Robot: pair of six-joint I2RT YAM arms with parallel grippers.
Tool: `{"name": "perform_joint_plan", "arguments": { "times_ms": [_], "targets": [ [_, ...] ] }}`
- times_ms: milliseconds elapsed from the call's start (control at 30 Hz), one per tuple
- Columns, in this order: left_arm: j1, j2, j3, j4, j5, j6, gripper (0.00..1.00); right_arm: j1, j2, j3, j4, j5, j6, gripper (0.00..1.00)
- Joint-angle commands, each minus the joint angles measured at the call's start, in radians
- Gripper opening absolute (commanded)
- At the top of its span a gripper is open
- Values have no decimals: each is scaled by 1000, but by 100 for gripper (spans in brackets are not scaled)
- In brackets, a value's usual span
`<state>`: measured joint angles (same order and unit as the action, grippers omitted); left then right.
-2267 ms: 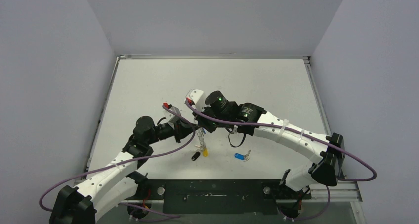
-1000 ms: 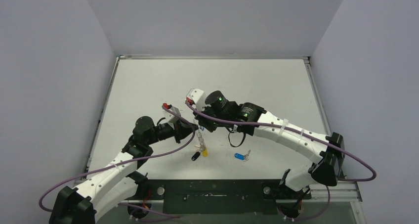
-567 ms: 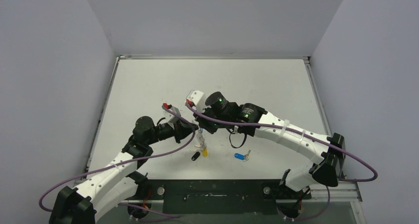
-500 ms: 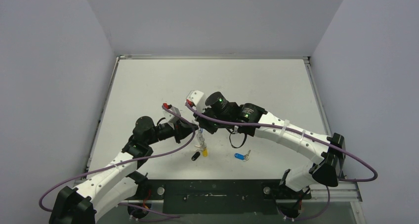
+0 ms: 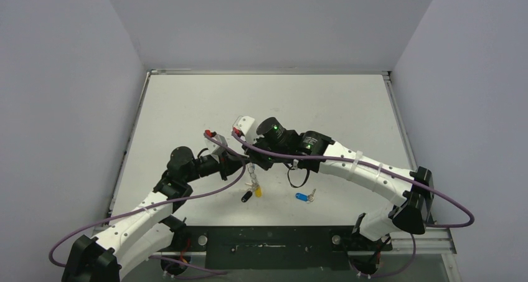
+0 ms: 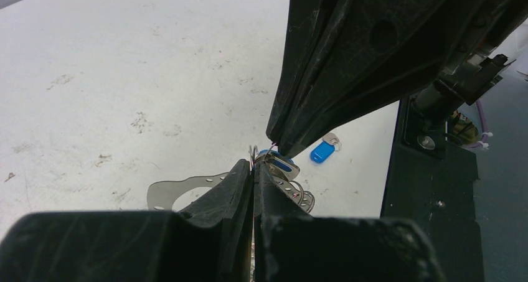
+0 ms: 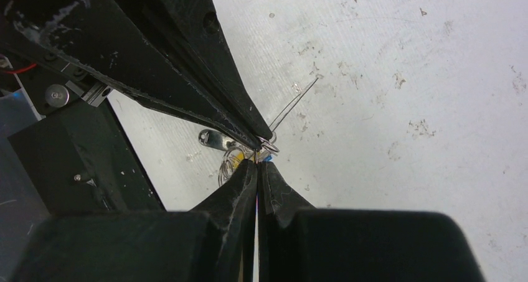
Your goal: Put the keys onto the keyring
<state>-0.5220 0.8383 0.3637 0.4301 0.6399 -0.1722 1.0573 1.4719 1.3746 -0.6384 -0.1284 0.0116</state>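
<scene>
My left gripper (image 5: 246,165) and right gripper (image 5: 254,163) meet tip to tip above the table's middle. The left gripper (image 6: 253,167) is shut on the thin wire keyring (image 6: 252,151). The keyring also shows as a fine wire in the right wrist view (image 7: 292,103). The right gripper (image 7: 257,162) is shut at the ring, on a blue-headed key (image 6: 278,164). A yellow key (image 5: 258,192) and a black key (image 5: 246,197) hang below the grippers. A key with a blue tag (image 5: 302,197) lies on the table, apart from both grippers; it also shows in the left wrist view (image 6: 322,151).
A black cable loop (image 5: 297,177) hangs under the right wrist. Purple cables (image 5: 205,193) run along both arms. The dark base rail (image 5: 268,238) lies at the near edge. The white table (image 5: 268,101) has grey walls on three sides.
The right wrist has shifted slightly left toward the left gripper. Both grippers stay shut at the ring, and the blue-tagged key has not moved.
</scene>
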Motion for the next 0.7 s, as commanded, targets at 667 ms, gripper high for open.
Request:
{"name": "perform_joint_plan", "arguments": {
  "times_ms": [667],
  "targets": [
    [-4, -31, 20, 50, 14, 0, 0, 9, -4, 40, 59, 83, 33, 0]
  ]
}}
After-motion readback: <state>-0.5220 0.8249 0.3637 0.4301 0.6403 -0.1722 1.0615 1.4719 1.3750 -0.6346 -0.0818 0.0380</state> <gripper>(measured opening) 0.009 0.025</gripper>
